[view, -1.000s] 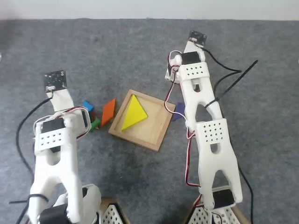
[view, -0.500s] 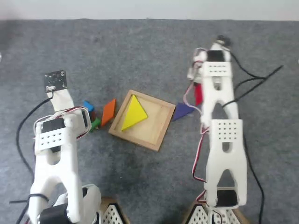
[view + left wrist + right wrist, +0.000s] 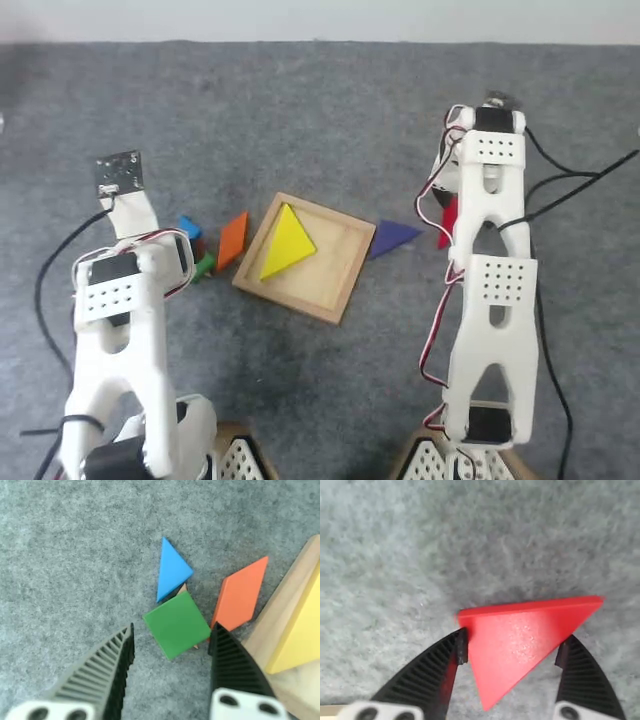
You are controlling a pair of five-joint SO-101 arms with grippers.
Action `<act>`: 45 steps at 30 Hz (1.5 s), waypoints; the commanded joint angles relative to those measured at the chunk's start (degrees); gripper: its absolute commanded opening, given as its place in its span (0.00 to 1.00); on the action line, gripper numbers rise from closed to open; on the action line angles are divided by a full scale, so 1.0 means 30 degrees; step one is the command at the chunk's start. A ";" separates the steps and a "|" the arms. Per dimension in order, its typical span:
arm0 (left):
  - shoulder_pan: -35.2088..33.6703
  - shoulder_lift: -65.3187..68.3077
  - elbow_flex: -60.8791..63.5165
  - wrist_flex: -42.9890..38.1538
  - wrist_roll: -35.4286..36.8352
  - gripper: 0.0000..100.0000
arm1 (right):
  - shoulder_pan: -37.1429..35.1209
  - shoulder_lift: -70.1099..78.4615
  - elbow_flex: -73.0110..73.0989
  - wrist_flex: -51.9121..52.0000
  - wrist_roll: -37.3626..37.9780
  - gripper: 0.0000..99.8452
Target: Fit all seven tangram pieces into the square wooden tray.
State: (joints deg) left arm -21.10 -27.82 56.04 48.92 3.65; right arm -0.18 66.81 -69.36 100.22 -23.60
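Tray: square wooden tray (image 3: 322,297) lies on the carpet between the arms.
Yellow triangle (image 3: 286,243): inside the tray.
Left gripper (image 3: 172,630): jaws spread, straddling the green square (image 3: 176,624).
Adjacent pieces: blue triangle (image 3: 171,570) and orange parallelogram (image 3: 239,594) lie just beside the green square.
Purple triangle (image 3: 392,237): at the tray's right corner.
Right gripper (image 3: 513,642): jaws pinching the red triangle (image 3: 520,630).
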 commanded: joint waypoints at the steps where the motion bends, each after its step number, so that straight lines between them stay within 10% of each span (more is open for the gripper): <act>1: 0.0352 -0.0733 -0.0073 -0.0352 -0.0176 0.24 | 0.0484 -0.0513 -0.0440 0.0864 -0.0381 0.28; 15: 0.0645 -0.0703 0.0337 -0.0850 -0.0176 0.24 | -0.4352 -0.6051 -0.0322 0.1011 0.0088 0.28; 28: 0.0645 -0.0733 0.0337 -0.0850 -0.0176 0.24 | -0.4410 -1.8916 1.3832 0.0278 0.2667 0.28; 38: 0.0645 -0.0733 0.0425 -0.0850 -0.0176 0.24 | -0.2857 -2.1612 2.8073 -1.2615 0.5773 0.28; 45: 0.0674 -0.0733 0.0454 -0.0850 -0.0205 0.24 | -0.1040 -1.8154 2.5875 -1.4139 -0.3399 0.28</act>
State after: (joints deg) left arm -19.43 -27.82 57.71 47.34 3.65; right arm -6.42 9.49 14.59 59.87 -18.68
